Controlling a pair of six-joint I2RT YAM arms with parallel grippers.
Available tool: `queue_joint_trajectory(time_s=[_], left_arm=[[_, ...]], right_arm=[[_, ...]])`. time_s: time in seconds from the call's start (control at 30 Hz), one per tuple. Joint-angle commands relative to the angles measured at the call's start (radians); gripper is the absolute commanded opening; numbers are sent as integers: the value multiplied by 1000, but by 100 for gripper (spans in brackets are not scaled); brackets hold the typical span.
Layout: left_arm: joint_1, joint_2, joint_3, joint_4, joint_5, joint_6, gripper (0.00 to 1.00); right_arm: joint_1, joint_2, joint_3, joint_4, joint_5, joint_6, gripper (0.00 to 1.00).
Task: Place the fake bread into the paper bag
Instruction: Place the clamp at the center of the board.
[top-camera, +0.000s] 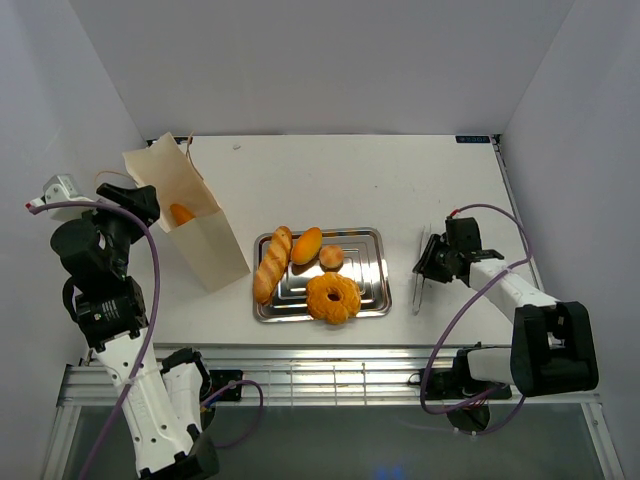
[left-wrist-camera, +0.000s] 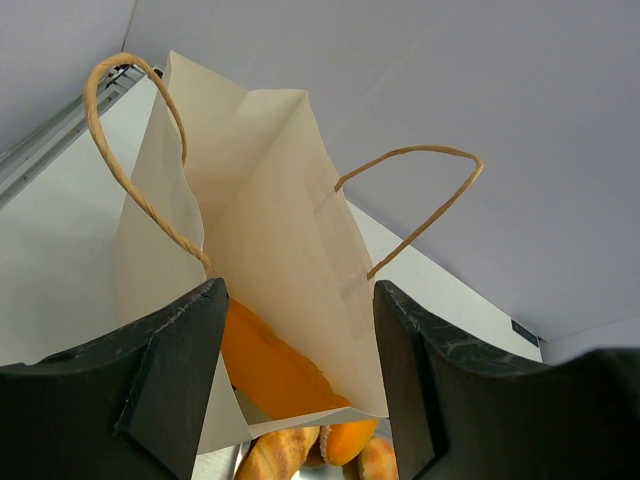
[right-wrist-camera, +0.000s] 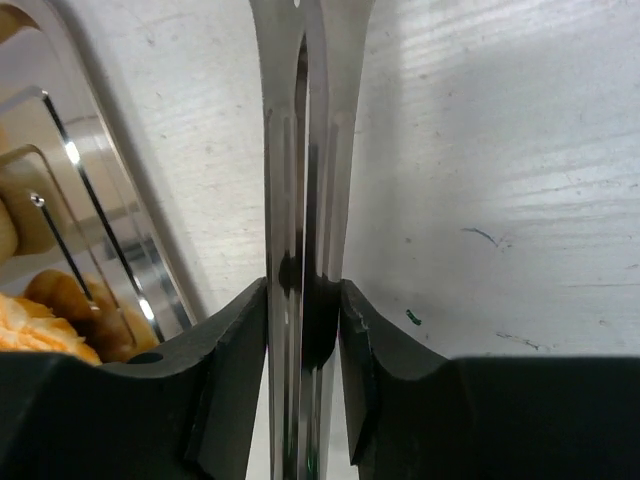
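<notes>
One orange loaf (top-camera: 181, 213) is inside the paper bag (top-camera: 215, 245) at the upper left of the overhead view. The bag's open mouth faces the left gripper (left-wrist-camera: 300, 290), whose jaws stand wide apart just in front of it with nothing between them. The other fake bread, a baguette (top-camera: 272, 263), an oval roll (top-camera: 306, 245), a small round bun (top-camera: 331, 257) and a ring doughnut (top-camera: 333, 297), sits on the steel tray (top-camera: 375, 270) at centre. Just right of the tray, the right gripper (right-wrist-camera: 303, 300) has its jaws closed against the metal tongs (right-wrist-camera: 300, 150), whose two blades are still slightly apart.
</notes>
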Motion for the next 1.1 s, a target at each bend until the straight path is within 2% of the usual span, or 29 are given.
queue_joint_trajectory(time_s=[0.0, 0.37, 0.47, 0.6, 0.67, 0.7, 1.07], left_arm=[[0, -6, 0, 27, 18, -10, 70], [-1, 0, -35, 48, 47, -16, 70], [-1, 3, -35, 48, 52, -10, 70], [0, 8, -37, 56, 69, -22, 70], [-1, 9, -49, 65, 84, -35, 70], [0, 8, -55, 71, 87, -41, 70], [-1, -11, -83, 84, 131, -62, 70]], right_arm=[[13, 5, -55, 72, 43, 11, 39], [110, 22, -150, 143, 150, 111, 43], [119, 23, -170, 157, 158, 123, 49], [159, 20, -167, 134, 222, 131, 62], [175, 17, -163, 125, 247, 138, 64], [191, 10, -161, 119, 273, 142, 68], [340, 28, -138, 80, 494, 227, 74]])
